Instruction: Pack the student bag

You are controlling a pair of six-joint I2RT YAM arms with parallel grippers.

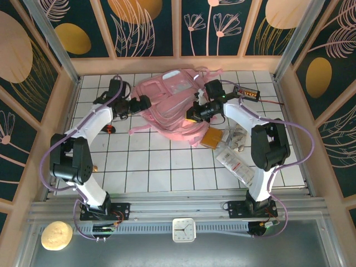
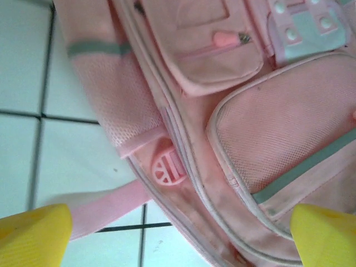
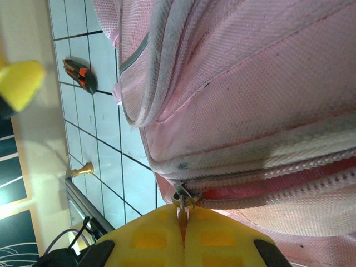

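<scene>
Right wrist view: right gripper (image 3: 182,229) pinched shut on the zip pull (image 3: 181,201) | left gripper (image 2: 179,233) wide open, empty, over the bag (image 2: 233,117) | soft, floppy fabric, so probably best held by the strap (image 2: 105,207) or the pull

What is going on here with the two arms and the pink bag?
Two robot arms work on the pink student bag, which lies on the tiled table. The right end effector is shut on a zipper pull. The left end effector is open above the bag's other side, near a pink strap buckle, and holds nothing. A plastic packet lies on the table near the bag.
</scene>
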